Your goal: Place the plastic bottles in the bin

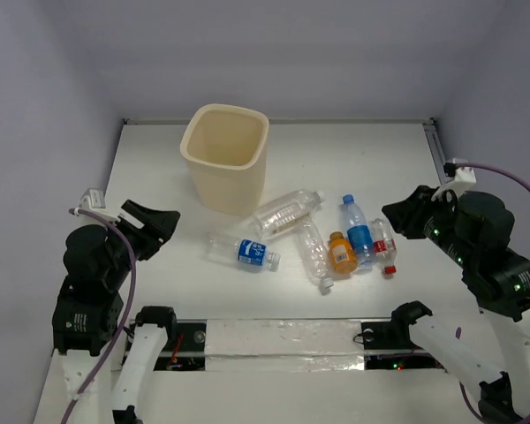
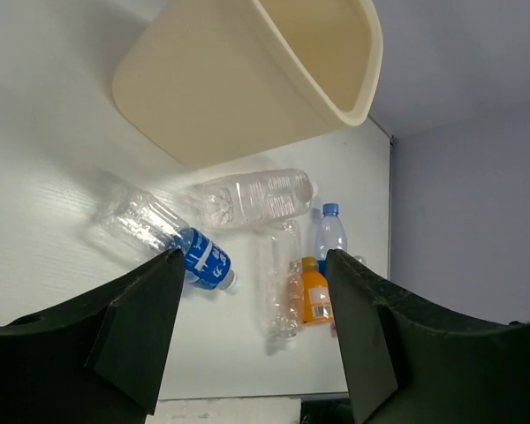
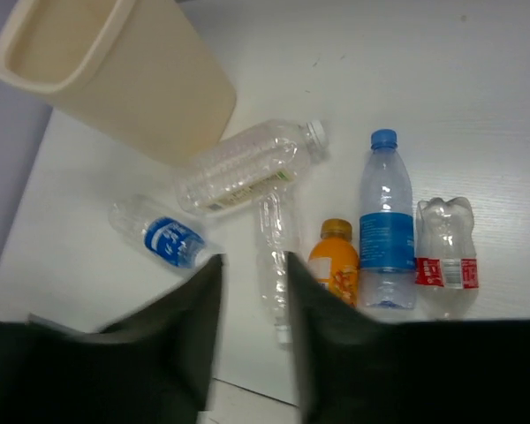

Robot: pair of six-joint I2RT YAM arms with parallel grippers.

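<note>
Cream plastic forms the bin (image 1: 225, 181), upright near the far edge of the white table (image 1: 141, 168), left of centre, its rounded-square mouth facing up. What shows of its inside is cream wall. All six bottles lie on the tabletop outside it.

A clear ribbed bottle (image 1: 287, 212) lies on its side just beside the bin's near right corner, white cap pointing right. Nearer the left arm, apart from the rest, lies a blue-labelled bottle (image 1: 243, 251). A crushed clear bottle (image 1: 313, 250) points its cap toward the near edge. Packed side by side to its right are an orange bottle (image 1: 340, 253), a blue-capped bottle (image 1: 358, 233) with a blue label, and a red-labelled bottle (image 1: 383, 247) with a red cap. The print on every label is too small to read.

The left gripper (image 2: 252, 261) hangs at the table's left side with its fingers spread wide and nothing between them. White tabletop shows between it and the blue-labelled bottle. The right gripper (image 3: 254, 261) sits near the red-labelled bottle, fingers parted by a narrow gap, gripping nothing.
</note>
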